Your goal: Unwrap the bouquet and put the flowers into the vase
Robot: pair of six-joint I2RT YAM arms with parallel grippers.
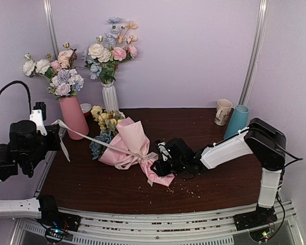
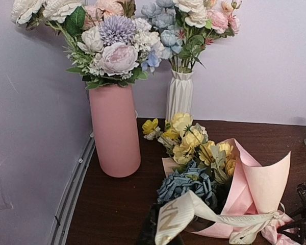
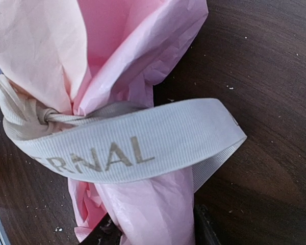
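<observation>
Two grippers hold the bouquet, which lies on its side mid-table with its blooms toward 11 o'clock. At 9 o'clock the left gripper is clamped on the taut cream ribbon. The right gripper pinches its pink stem end at 4 o'clock. The teal vase stands at 2 o'clock.
</observation>
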